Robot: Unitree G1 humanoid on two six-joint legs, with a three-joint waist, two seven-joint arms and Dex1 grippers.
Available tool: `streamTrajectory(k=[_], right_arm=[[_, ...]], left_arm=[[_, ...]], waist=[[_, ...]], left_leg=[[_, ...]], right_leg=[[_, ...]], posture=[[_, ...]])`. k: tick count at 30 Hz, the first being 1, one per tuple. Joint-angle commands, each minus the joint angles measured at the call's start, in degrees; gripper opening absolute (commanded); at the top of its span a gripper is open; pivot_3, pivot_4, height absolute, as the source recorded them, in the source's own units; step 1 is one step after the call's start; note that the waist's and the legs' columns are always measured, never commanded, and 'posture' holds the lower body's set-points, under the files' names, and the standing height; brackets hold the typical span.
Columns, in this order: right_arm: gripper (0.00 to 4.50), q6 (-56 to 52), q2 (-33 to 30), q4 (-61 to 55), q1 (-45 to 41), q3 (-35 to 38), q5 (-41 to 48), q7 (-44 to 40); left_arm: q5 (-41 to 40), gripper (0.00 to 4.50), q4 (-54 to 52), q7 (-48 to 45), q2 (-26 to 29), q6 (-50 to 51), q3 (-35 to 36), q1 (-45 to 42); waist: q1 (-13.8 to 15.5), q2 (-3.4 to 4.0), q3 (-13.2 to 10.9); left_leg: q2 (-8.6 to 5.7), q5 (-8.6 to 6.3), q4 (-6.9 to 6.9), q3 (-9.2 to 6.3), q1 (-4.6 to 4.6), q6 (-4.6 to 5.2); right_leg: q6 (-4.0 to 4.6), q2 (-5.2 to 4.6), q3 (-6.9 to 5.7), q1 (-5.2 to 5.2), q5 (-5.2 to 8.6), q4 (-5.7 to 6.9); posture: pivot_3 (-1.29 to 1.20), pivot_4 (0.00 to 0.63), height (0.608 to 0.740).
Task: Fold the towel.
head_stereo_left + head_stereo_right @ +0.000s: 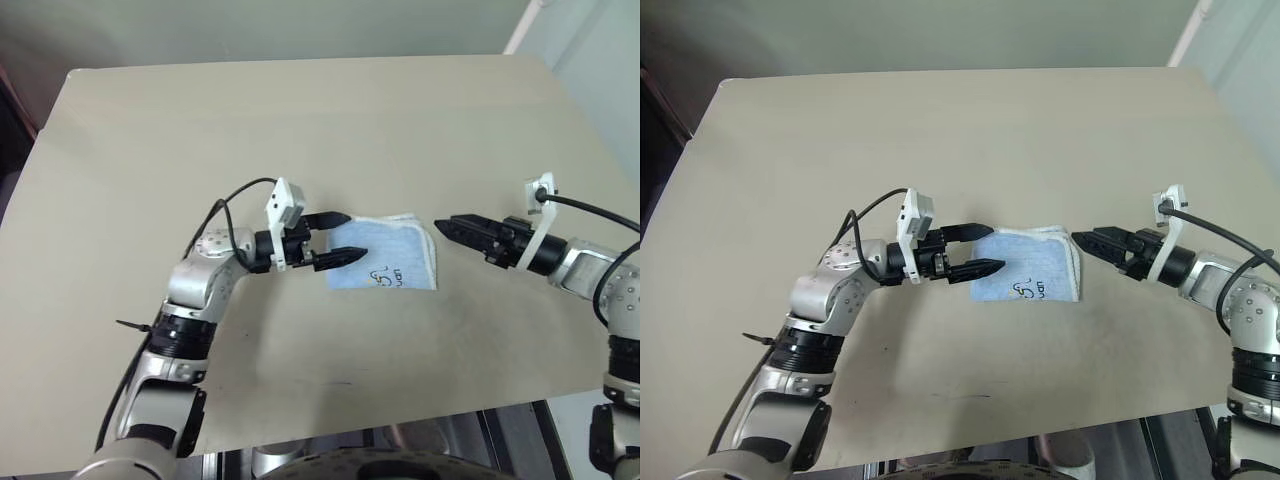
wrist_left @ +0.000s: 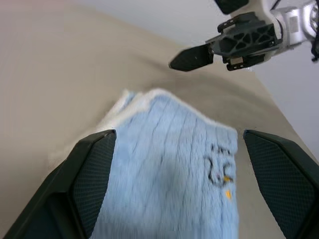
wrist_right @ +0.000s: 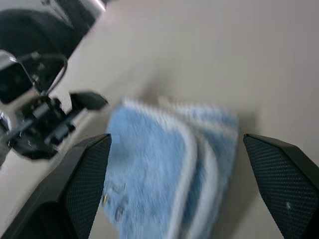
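Note:
The towel point(image 1: 390, 258) lies folded into a small light-blue rectangle with cream trim near the middle of the tan table point(image 1: 300, 120), its dark printed mark facing up at the near edge. My left gripper point(image 1: 350, 237) points toward it from the left. It is open, with its fingertips over the towel's left edge and nothing held between them. My right gripper point(image 1: 447, 227) points at the towel's right edge from a short gap away and is also open and empty. In the left wrist view the towel point(image 2: 169, 174) sits between my fingers point(image 2: 94, 169), with the right gripper point(image 2: 194, 57) beyond.
The table's near edge point(image 1: 400, 420) runs just below the arms. Bare tabletop stretches behind and to both sides of the towel. A black cable point(image 1: 235, 195) loops over the left wrist, another point(image 1: 600, 210) over the right.

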State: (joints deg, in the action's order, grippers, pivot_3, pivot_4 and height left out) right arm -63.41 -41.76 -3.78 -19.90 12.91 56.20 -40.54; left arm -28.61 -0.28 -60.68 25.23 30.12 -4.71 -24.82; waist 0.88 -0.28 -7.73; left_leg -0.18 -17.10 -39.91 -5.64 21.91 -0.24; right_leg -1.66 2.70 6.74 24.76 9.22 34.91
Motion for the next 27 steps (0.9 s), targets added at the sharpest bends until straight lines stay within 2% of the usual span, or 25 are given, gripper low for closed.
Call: streamTrajectory(k=[1,5,8,16,21,27], right_arm=[[4.5,-3.2,-1.8,1.1,-2.1,-1.4,1.5,-5.2],[4.5,-3.7,-2.2,9.2,-5.9,-7.1,-4.1,-8.2],[4.5,-2.3,-2.4,12.7,-7.6,-11.2,-7.7,-11.8],[4.5,2.3,-0.8,21.3,-11.7,-16.7,-15.7,-17.8],[4.5,0.2,1.6,20.0,-13.1,-17.7,-15.0,-21.0],[4.5,-4.0,7.3,15.1,-15.2,-18.2,-13.8,-19.9]], left_arm=[[-1.9,4.47,-4.7,-0.4,1.7,0.7,1.4,1.6],[-2.5,4.47,-8.6,2.8,2.7,1.7,3.3,4.4],[-3.0,4.47,-11.0,3.4,4.0,2.4,3.8,6.3],[-4.5,4.47,-14.7,6.1,4.8,4.1,4.4,8.8],[-5.8,4.47,-16.7,8.6,4.3,5.7,4.6,9.1],[-5.8,4.47,-17.3,9.4,4.1,6.1,3.3,8.7]], waist=[[0.0,0.01,0.0],[-0.1,0.02,0.0],[0.1,0.03,0.0],[-0.3,0.06,0.0],[-0.5,0.06,0.0],[-1.0,0.09,0.0]], left_leg=[[0.01,-0.01,0.0,0.0,0.02,0.0],[0.0,-0.07,-0.09,0.01,0.01,0.13],[0.01,-0.34,-0.14,0.0,0.01,0.63],[0.02,-0.31,-0.15,0.01,-0.06,0.67],[0.02,-0.23,-0.14,0.01,-0.06,0.72],[0.05,0.01,-0.11,-0.02,-0.06,0.55]], right_leg=[[0.01,0.01,0.0,0.02,0.0,0.0],[-0.01,0.01,0.04,-0.01,-0.02,0.0],[0.0,0.0,0.03,-0.02,-0.05,0.03],[0.17,0.02,0.02,-0.05,-0.18,0.07],[0.65,0.02,0.02,-0.07,-0.26,0.06],[0.82,0.09,0.01,0.0,-0.5,0.09]], posture=[[0.0,0.15,0.74],[0.0,0.15,0.74],[0.0,0.15,0.74],[0.0,0.15,0.74],[0.0,0.15,0.74],[0.0,0.15,0.74]])
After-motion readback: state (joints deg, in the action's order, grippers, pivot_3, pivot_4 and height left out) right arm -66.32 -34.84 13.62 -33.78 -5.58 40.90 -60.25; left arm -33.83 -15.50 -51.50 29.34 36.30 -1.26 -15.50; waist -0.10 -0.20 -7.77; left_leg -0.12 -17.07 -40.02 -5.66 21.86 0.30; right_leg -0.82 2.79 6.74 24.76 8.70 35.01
